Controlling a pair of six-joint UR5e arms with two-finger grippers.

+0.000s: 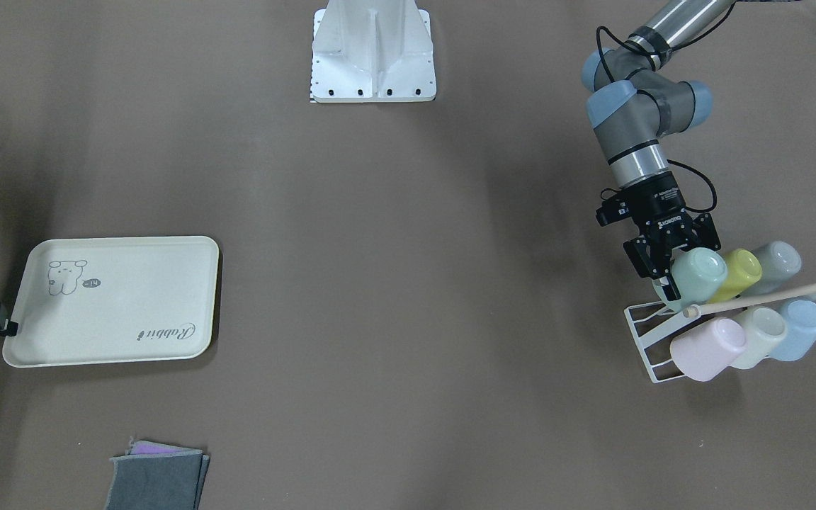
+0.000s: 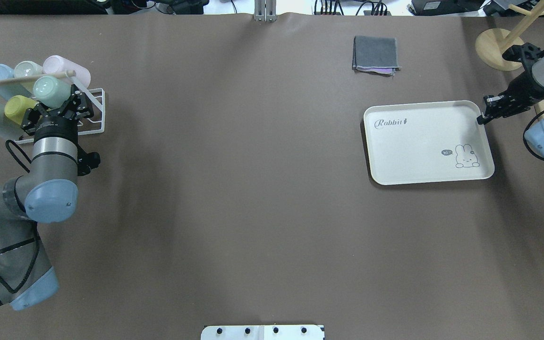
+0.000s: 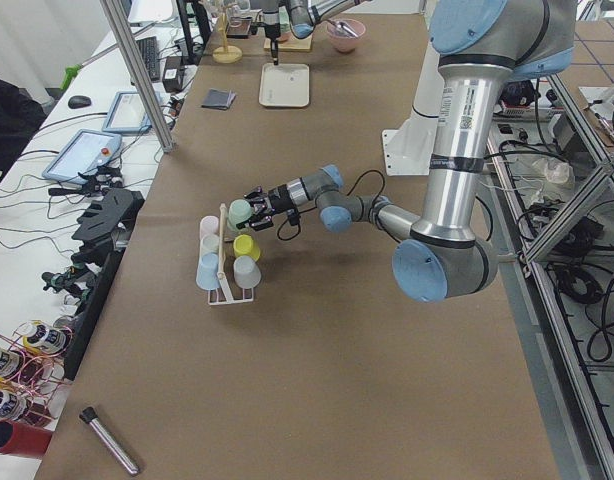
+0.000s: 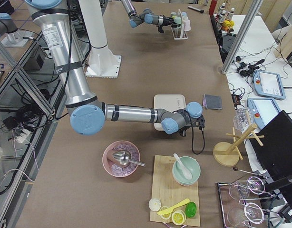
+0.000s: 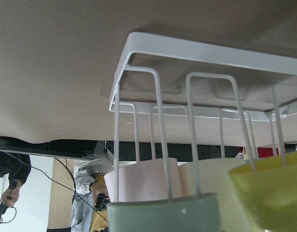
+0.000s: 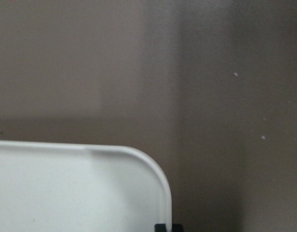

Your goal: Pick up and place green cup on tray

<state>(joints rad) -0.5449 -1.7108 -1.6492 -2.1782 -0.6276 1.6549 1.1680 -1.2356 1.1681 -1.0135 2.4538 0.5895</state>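
On the brown desk [image 1: 408, 283] a white wire rack [image 5: 211, 52] holds a yellow cup [image 1: 741, 274], grey cup [image 1: 776, 263], pink cup [image 1: 707, 348], cream cup [image 1: 758, 334] and blue cup [image 1: 801, 329], with a folded grey cloth [image 1: 158, 480] well apart.

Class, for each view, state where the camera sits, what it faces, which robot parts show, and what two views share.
Front-facing: across the table, facing the robot, steeply down; left arm reaches the green cup.
Overhead: behind the robot, looking forward and down; both arms.
Exterior left: table end, along it; left arm near.
Exterior right: opposite end; right arm near.
Left wrist: faces rack wires and cups; no body.
Right wrist: faces tray corner; right pincer tips.
Shared: green cup in front-facing and overhead.
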